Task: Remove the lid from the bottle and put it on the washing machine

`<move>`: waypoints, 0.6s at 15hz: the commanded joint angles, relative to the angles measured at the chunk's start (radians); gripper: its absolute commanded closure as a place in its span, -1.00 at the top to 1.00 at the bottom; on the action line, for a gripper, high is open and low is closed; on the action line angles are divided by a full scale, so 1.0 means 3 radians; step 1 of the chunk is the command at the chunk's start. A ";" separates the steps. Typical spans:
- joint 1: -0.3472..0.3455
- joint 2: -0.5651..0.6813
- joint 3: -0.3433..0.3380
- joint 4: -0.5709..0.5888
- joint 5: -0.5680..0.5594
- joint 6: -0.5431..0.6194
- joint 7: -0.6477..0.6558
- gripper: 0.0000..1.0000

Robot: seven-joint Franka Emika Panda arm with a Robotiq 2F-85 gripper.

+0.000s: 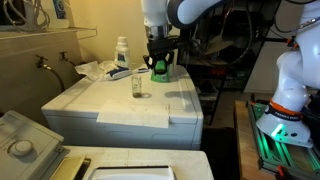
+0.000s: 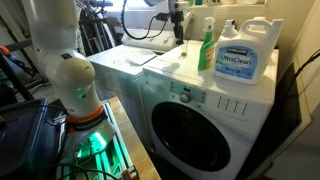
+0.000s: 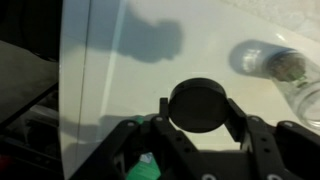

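Observation:
My gripper (image 3: 198,118) is shut on the lid (image 3: 200,103), a round near-black cap held between the two fingers above the washing machine's white top (image 3: 120,90). The small clear bottle (image 3: 283,68) stands uncapped to the upper right in the wrist view, apart from the lid. In an exterior view the bottle (image 1: 138,86) stands on the washing machine (image 1: 115,105), and the gripper (image 1: 160,52) hangs to its right, a little above the top. The gripper (image 2: 178,27) also shows at the far end of the machine top (image 2: 150,62).
A green spray bottle (image 2: 207,45) and a large white jug with a blue label (image 2: 245,55) stand on the machine. A white bottle (image 1: 121,50) and crumpled cloth (image 1: 98,70) lie at the back. A grey-white unit with a knob (image 1: 25,140) sits in front.

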State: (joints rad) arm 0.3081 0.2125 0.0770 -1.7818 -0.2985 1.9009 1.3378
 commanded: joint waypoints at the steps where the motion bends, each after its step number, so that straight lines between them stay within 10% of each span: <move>1: 0.0049 -0.0300 0.0092 -0.0826 -0.0235 0.0316 0.0825 -0.39; 5: -0.0002 -0.0361 0.0192 -0.1411 -0.0053 0.0880 0.1706 -0.39; 6: -0.0030 -0.0387 0.0205 -0.1528 0.0035 0.1044 0.1808 0.61; 9: -0.0083 -0.0651 0.0157 -0.1772 -0.0167 0.1337 0.2150 0.90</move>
State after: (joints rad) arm 0.3129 0.1318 0.1277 -2.2038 -0.3217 2.2213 1.8939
